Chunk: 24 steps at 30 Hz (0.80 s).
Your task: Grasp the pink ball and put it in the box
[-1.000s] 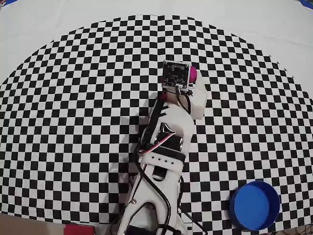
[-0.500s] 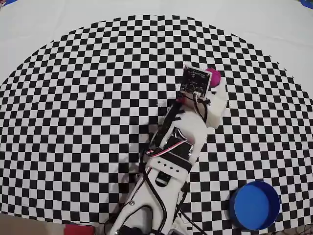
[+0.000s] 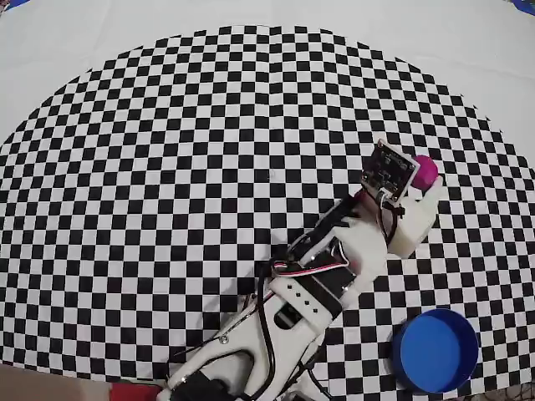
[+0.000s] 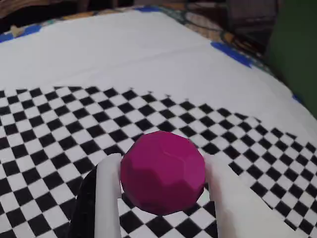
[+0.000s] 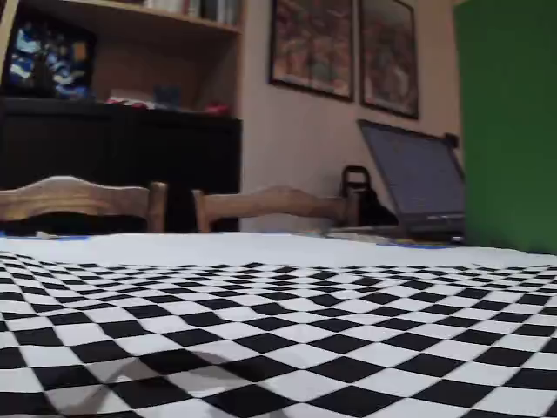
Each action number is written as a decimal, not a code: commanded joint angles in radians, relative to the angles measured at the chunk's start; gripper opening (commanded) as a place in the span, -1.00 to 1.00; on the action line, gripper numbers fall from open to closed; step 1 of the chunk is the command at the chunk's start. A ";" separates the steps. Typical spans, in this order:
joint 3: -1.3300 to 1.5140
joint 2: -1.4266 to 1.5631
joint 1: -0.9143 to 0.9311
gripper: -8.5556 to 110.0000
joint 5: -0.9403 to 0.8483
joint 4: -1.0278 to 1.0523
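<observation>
Aloft over the checkered mat (image 3: pixel 167 167), the gripper (image 4: pixel 163 198) clamps the ball (image 4: pixel 162 171) between both jaws, carried clear for transfer to the box (image 3: pixel 435 351).

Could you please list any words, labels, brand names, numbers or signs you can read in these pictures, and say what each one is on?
No text can be read in any view.
Circuit board on the wrist, overhead view: tiny markings, too small to read.
Framed pictures on the wall, fixed view: blurred, no legible lettering.
Items on the shelf: blurred, unreadable.
Pink ball, blue box, laptop: no visible markings.
</observation>
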 commanded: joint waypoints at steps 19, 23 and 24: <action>0.037 0.077 0.307 -0.85 -0.009 -0.006; 0.037 0.077 0.379 -0.85 -0.009 -0.006; 0.037 0.077 0.394 -0.85 -0.009 -0.008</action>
